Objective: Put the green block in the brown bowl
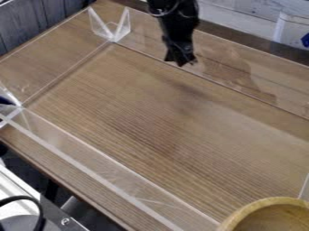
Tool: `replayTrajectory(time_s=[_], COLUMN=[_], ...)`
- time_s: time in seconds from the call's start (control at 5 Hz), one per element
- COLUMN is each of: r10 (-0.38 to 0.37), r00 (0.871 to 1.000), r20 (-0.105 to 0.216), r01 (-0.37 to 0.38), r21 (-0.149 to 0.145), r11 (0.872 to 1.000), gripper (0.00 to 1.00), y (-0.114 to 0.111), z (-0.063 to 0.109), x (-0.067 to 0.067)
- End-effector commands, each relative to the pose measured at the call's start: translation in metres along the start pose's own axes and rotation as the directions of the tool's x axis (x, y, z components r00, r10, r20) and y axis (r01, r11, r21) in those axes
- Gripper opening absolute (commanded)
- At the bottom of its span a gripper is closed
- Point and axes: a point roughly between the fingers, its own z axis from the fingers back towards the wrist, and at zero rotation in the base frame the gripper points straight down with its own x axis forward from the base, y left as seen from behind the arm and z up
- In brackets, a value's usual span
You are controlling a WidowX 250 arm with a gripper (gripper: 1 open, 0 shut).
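The green block was nowhere visible; my black gripper (183, 60), fingers pressed together, hung at the wood-grain table's (157, 135) far side, well apart from the round tan-brown bowl (272, 215), so I risked arriving there without it.

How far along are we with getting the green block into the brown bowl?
Done: nothing visible; the part of the round tan wooden bowl in view holds no block. In hand: the black gripper hangs closed over the wooden table's far side; no green block shows anywhere. Left: carrying the block into the bowl.
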Motion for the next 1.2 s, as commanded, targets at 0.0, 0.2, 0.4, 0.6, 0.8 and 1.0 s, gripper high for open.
replayTrajectory(time_s=[0.0, 0.2, 0.4, 0.6, 0.8, 1.0], r10=[-0.102, -0.177, -0.158, -0.133, -0.146, -0.138], r00=[0.994, 0.983, 0.984, 0.985, 0.983, 0.984], r20=[0.05, 0.048, 0.083, 0.114, 0.112, 0.112], r01=[0.101, 0.179, 0.165, 0.151, 0.171, 0.168], r21=[0.015, -0.022, -0.097, -0.172, -0.261, -0.328], r11=[0.995, 0.984, 0.982, 0.973, 0.95, 0.93], gripper=[0.0, 0.0, 0.0, 0.0, 0.0, 0.0], y=[-0.028, -0.056, -0.083, -0.11, -0.119, -0.119], z=[0.018, 0.017, 0.024, 0.033, 0.03, 0.026], x=[0.011, 0.006, 0.009, 0.012, 0.008, 0.007])
